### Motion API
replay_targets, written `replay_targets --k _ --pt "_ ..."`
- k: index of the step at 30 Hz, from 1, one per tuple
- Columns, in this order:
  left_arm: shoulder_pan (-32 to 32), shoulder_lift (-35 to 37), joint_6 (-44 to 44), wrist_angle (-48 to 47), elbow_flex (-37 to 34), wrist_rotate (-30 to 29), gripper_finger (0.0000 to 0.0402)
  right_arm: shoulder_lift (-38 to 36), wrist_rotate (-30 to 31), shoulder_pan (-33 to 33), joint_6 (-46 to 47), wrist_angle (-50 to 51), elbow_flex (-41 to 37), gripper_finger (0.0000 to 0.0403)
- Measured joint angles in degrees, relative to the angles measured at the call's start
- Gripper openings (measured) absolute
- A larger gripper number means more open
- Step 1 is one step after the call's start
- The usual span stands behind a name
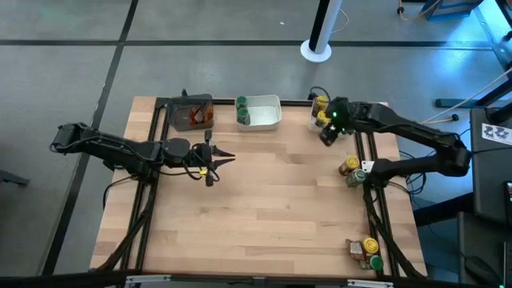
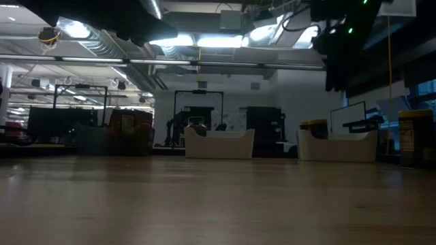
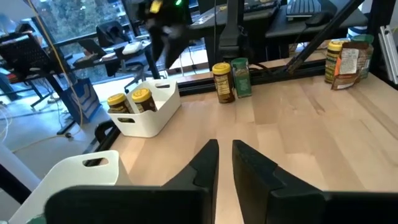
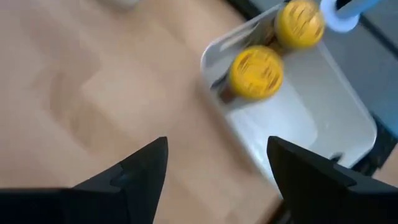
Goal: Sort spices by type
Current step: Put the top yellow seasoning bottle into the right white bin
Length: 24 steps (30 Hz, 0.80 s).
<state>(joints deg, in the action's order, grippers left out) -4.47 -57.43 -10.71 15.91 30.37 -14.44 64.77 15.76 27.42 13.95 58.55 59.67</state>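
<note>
The left tool point(image 1: 226, 158) hangs over the bare middle of the table point(image 1: 272, 208), its fingers nearly pressed together and holding nothing. The right tool point(image 4: 214, 165) is spread wide and empty above a white tray point(image 4: 311, 118) at the table's far right corner, where two yellow-lidded spice jars point(image 4: 256, 72) stand upright, lids up.

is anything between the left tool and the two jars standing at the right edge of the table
Nothing visible. The left tool is empty with its fingers nearly together, and only bare table lies between it and the yellow-lidded jar and green-lidded jar. The white tray sits off to one side.
</note>
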Motion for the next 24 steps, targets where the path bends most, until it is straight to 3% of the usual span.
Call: replay_targets --k 5,12,18,24 --pt "0.0 0.0 2.48 -0.19 0.0 0.0 0.0075 -0.04 -0.21 -7.91 8.63 11.79 2.93 0.0275" --pt "0.0 0.0 5.06 0.74 0.0 -0.37 0.0184 -0.04 -0.41 -15.4 21.24 26.3 3.03 0.0276" --pt "0.02 0.0 7.84 1.1 0.02 -6.61 0.0264 -0.04 -0.58 -19.72 26.93 28.33 2.2 0.0276" --pt "-0.33 0.0 6.05 1.0 0.02 -6.93 0.0285 -0.02 -4.23 -21.09 32.84 28.36 -1.41 0.0276"
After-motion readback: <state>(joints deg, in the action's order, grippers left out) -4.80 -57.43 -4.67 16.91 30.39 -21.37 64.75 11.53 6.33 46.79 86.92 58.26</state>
